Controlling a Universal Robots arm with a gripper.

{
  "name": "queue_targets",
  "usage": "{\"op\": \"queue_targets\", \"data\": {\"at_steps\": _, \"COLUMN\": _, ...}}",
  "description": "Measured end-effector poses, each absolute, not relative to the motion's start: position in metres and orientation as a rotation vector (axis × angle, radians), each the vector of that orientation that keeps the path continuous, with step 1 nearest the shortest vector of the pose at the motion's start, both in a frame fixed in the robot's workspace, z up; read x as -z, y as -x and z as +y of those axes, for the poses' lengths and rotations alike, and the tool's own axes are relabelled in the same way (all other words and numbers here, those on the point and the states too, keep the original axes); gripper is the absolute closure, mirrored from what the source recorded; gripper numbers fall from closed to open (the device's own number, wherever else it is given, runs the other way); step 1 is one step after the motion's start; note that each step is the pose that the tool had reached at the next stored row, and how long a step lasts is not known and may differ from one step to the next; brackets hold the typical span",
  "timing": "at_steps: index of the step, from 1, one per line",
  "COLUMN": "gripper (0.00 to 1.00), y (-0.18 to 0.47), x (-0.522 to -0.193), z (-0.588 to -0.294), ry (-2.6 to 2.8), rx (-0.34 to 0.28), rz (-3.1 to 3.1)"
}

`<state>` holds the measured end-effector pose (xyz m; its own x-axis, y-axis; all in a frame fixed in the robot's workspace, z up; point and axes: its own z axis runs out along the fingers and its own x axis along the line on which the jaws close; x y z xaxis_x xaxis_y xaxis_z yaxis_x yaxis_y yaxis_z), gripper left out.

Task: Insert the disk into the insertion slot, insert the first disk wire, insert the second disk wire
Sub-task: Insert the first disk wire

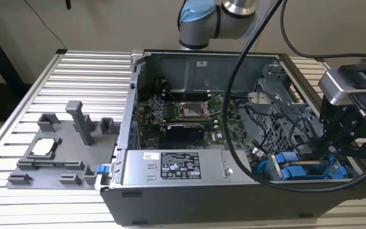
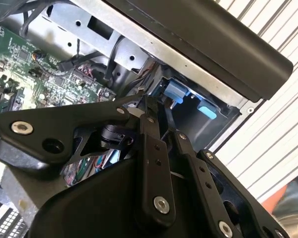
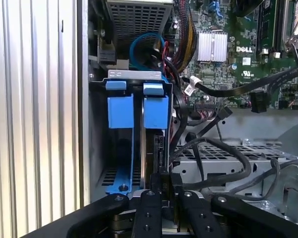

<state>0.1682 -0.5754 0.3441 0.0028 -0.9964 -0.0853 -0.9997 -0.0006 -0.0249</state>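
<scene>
Logged fingers (image 3: 177, 184) pinched nearly together on the disk (image 3: 150, 148), standing edge-on inside the insertion slot (image 3: 134, 75), just beside blue fittings (image 3: 120, 111). Cannot make out the contact itself: masked by black gripper (image 3: 165, 176) linkage. Cannot see the disk's label.

The insertion slot (image 3: 98, 148) is a grey sheet-metal bay with two blue plastic fittings (image 3: 120, 111) at the end away from the gripper (image 3: 169, 182). The disk (image 3: 152, 148) stands edge-on inside the slot. The gripper sits close against the disk's near edge, its fingers drawn together. Black cables (image 3: 223, 148) run beside the slot, and a green motherboard (image 3: 268, 59) lies beyond it. A ribbed metal table (image 3: 35, 124) borders the slot's outer wall.
</scene>
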Motion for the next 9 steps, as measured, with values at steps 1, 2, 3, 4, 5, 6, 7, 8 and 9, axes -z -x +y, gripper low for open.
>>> {"op": "queue_targets", "data": {"at_steps": 1, "gripper": 0.81, "y": -0.1681, "x": -0.3441, "z": -0.5755, "ry": 2.167, "rx": -0.065, "rz": 2.165}}
{"op": "queue_targets", "data": {"at_steps": 2, "gripper": 0.81, "y": -0.1681, "x": -0.3441, "z": -0.5754, "ry": 2.166, "rx": -0.065, "rz": 2.165}}
{"op": "queue_targets", "data": {"at_steps": 3, "gripper": 0.81, "y": -0.1681, "x": -0.3440, "z": -0.5754, "ry": 2.166, "rx": -0.066, "rz": 2.165}}
{"op": "queue_targets", "data": {"at_steps": 4, "gripper": 0.81, "y": -0.1681, "x": -0.3439, "z": -0.5754, "ry": 2.166, "rx": -0.066, "rz": 2.165}}
{"op": "queue_targets", "data": {"at_steps": 5, "gripper": 0.81, "y": -0.1681, "x": -0.3436, "z": -0.5754, "ry": 2.166, "rx": -0.066, "rz": 2.165}}
{"op": "queue_targets", "data": {"at_steps": 6, "gripper": 0.81, "y": -0.1681, "x": -0.3432, "z": -0.5754, "ry": 2.165, "rx": -0.066, "rz": 2.166}}
{"op": "queue_targets", "data": {"at_steps": 7, "gripper": 0.81, "y": -0.1681, "x": -0.3428, "z": -0.5754, "ry": 2.164, "rx": -0.066, "rz": 2.167}}
{"op": "queue_targets", "data": {"at_steps": 8, "gripper": 0.81, "y": -0.1680, "x": -0.3423, "z": -0.5754, "ry": 2.163, "rx": -0.065, "rz": 2.169}}
{"op": "queue_targets", "data": {"at_steps": 9, "gripper": 0.81, "y": -0.1679, "x": -0.3417, "z": -0.5754, "ry": 2.161, "rx": -0.065, "rz": 2.171}}
